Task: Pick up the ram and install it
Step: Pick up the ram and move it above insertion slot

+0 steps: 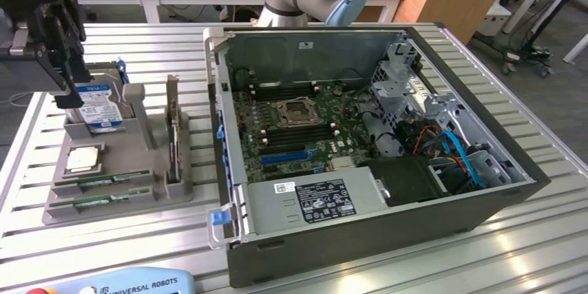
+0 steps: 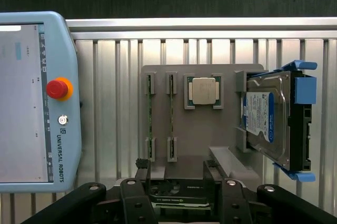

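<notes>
Gripper (image 2: pixel 175 175): fingers spread wide, nothing held, tips hard to see | Ram (image 2: pixel 171 114): on its edge in gray tray (image 2: pixel 200 140), beside twin (image 2: pixel 150 114), both thin slivers, chips unclear

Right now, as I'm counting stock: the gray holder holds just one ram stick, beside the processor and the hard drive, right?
No: the gray holder holds two, one ram stick and a second ram stick, beside the processor and the hard drive. The wrist view shows both.

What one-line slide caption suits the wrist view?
Open gripper above a grey holder tray carrying two thin green ram sticks, a square silver processor and a silver-and-blue hard drive.
</notes>
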Action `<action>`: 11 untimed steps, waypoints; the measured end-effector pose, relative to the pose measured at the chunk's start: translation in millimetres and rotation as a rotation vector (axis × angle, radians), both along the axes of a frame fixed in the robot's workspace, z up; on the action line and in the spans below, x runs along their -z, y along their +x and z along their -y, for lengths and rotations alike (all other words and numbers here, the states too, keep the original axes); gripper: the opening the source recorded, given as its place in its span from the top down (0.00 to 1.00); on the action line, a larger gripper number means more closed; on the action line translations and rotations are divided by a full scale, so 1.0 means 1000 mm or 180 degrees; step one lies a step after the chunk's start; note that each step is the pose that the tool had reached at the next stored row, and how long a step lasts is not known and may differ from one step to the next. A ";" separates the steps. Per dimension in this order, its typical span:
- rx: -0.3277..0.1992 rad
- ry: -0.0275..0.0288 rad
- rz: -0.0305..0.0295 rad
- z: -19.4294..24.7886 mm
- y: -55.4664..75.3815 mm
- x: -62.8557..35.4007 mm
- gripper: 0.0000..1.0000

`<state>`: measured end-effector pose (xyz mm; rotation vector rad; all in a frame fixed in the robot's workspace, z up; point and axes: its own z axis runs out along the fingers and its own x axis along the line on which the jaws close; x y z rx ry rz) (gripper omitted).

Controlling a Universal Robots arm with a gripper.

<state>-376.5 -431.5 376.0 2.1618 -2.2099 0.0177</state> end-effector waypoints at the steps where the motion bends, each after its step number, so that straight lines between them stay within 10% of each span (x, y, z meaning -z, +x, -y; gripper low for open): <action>1: 0.0000 0.0000 0.0000 0.0000 0.000 0.0000 0.47; 11: 0.0000 0.0000 0.0000 0.0000 0.000 0.0139 0.47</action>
